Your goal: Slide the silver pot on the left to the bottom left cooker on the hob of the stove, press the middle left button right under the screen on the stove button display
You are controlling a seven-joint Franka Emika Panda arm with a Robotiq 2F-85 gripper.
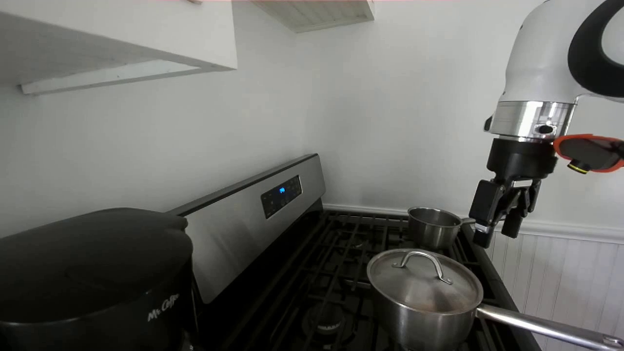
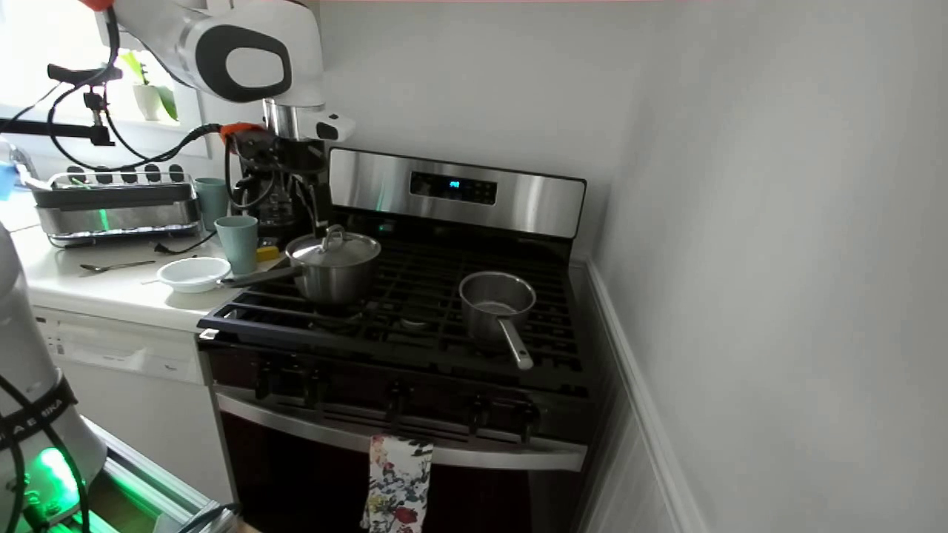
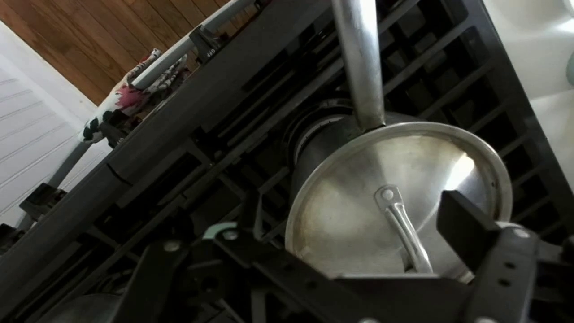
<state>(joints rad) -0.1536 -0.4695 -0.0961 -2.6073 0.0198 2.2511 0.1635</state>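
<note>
Jaws are released from what I can see: gripper up at R of frame in an exterior view, fingers well apart across the lower part of the wrist view, w/ the lid showing b/w and past them; tips hang apart from it. Silver pot stands upright on the hob, L of ctr in an exterior view, lid on, long handle out to the L. In the wrist view I get a burner just beside the pot, partly hidden. Smaller saucepan is on the hob too, just R of ctr, short handle pointing btm R. Ctrl panel, upper mid, has its screen lit blue; digits too small for me to read. Floral towel hangs btm ctr. Black coffee maker marked Mr. Coffee fills lower L of an exterior view.
</note>
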